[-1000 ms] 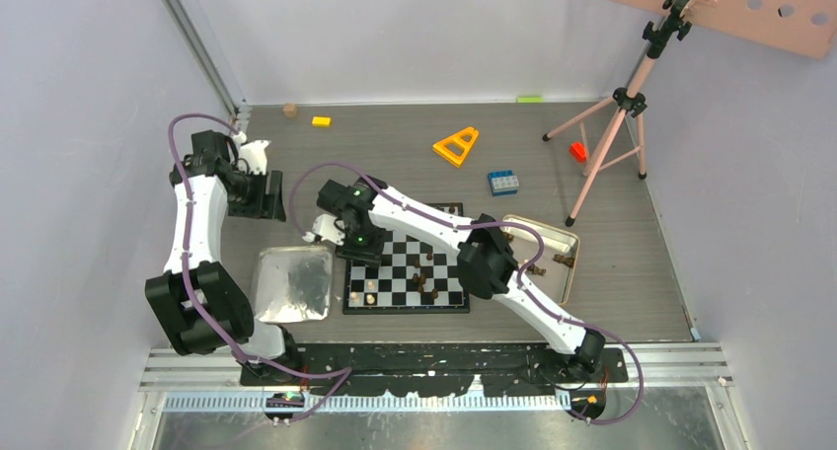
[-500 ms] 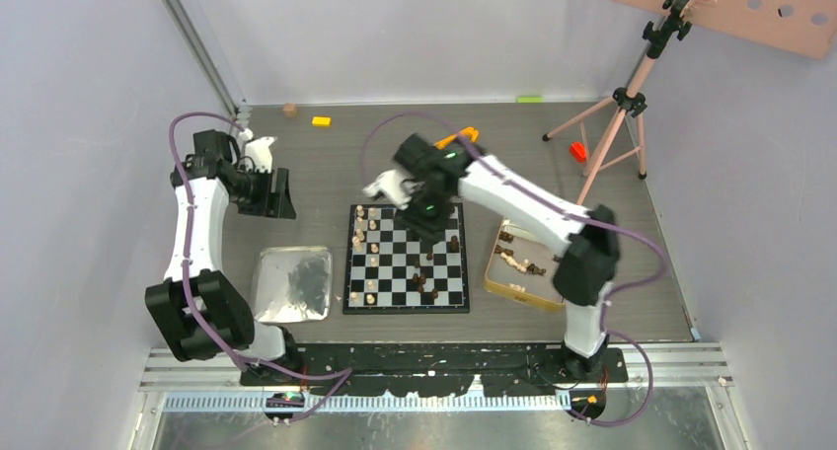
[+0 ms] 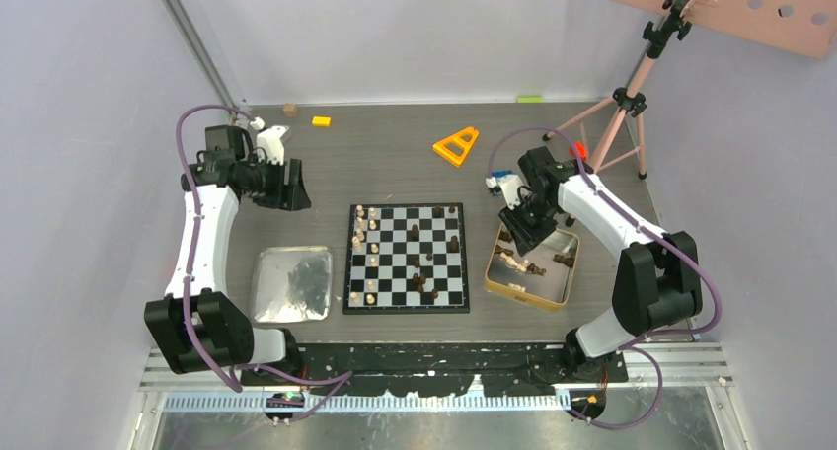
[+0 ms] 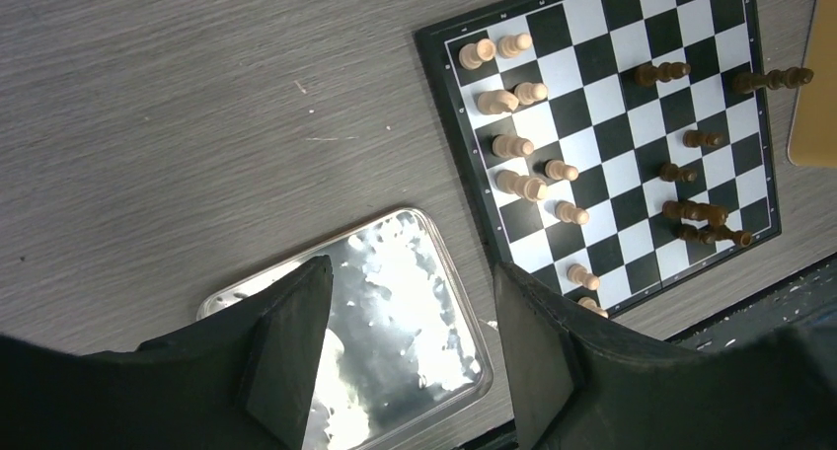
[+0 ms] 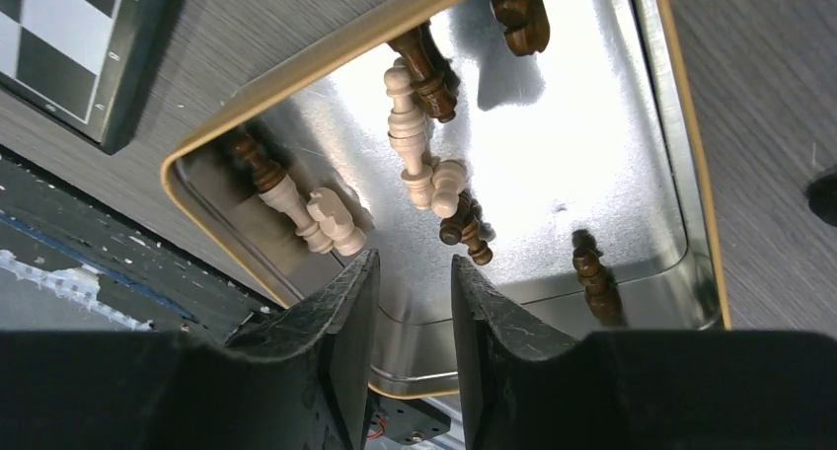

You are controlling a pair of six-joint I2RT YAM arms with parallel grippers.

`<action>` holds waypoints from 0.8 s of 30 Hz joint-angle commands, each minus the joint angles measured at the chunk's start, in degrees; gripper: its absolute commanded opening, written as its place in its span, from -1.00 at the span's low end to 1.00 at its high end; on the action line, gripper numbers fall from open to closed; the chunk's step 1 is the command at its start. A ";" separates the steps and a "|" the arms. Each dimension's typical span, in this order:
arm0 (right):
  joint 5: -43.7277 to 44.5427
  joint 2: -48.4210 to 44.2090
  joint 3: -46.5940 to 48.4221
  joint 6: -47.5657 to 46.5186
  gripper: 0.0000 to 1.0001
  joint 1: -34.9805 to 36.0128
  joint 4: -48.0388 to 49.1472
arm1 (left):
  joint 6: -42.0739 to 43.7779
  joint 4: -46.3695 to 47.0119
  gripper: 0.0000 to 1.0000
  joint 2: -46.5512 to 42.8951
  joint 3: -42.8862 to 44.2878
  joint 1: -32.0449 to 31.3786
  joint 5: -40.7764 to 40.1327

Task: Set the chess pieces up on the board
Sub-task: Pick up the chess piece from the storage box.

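- Hovering over the gold-rimmed tin (image 5: 336, 60), the right pincer (image 5: 413, 262) pointed down into it, its fingers a narrow gap apart and nothing between them: open and empty.
- Loose chess pieces (image 5: 321, 218) lay on their sides on the tin's floor, light and dark mixed. The others stood on the board (image 3: 395, 272), just beside the tin on the side toward the left arm.
- Now the key relation: a tall light piece (image 5: 407, 129) lay just beyond the fingertips, toward the tin's middle, with its long axis running away from the pincer. By my read, the jaws would shut across its slim stem, not along it.
- A dark piece (image 5: 464, 235) lay closer still, touching or almost touching the light one's base, so crowding looked the likely snag.
- The right arm was plainly the nearer one. The left pincer (image 4: 410, 272) hung wide open and empty, well apart from the tin on the far side of the board. A silver tray (image 4: 415, 351) on the bench (image 4: 197, 124) showed between its fingers.
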 commanded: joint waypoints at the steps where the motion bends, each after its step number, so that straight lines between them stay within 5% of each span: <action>1: 0.98 -1.47 -2.47 -1.85 -0.23 -1.42 6.49 | -1.48 2.93 0.27 -1.22 -0.21 -0.47 0.34; 24: 1.16 3.38 -8.12 -2.74 -0.24 -1.87 9.34 | -1.48 2.32 0.27 -1.51 -0.47 -0.56 0.60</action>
